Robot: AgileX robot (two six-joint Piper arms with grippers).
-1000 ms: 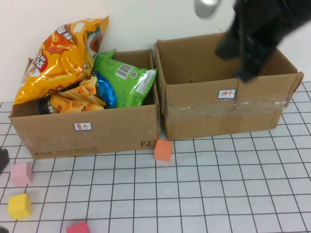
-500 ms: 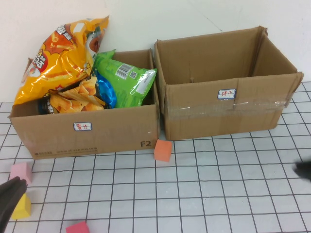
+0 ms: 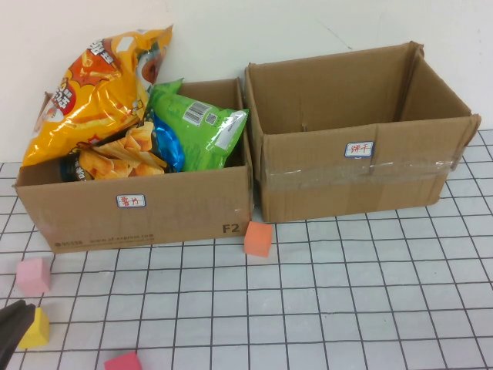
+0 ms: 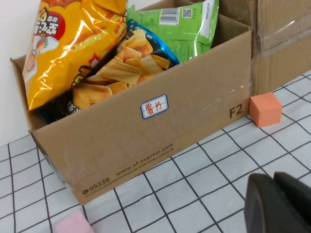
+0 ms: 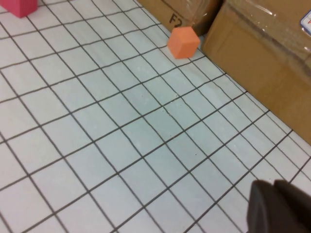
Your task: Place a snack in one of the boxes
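The left cardboard box (image 3: 154,212) holds several snack bags: a big orange bag (image 3: 96,85), a green bag (image 3: 196,127) and a blue chip bag (image 3: 127,150). The right box (image 3: 347,177) looks empty. My left gripper (image 3: 11,327) is well above the near left corner of the table, in front of the left box (image 4: 146,141). In its wrist view my left gripper (image 4: 273,178) is shut and empty. My right gripper (image 5: 273,185) is out of the high view. It hovers over the grid mat, shut and empty, in front of the boxes.
An orange cube (image 3: 259,238) lies on the mat between the boxes' front corners and also shows in the right wrist view (image 5: 183,42). A pink cube (image 3: 33,275), a yellow cube (image 3: 35,327) and a magenta cube (image 3: 123,361) lie at the near left.
My right arm has left its place above the right box and gone out of the high view. My left gripper has shifted slightly lower at the near left corner.
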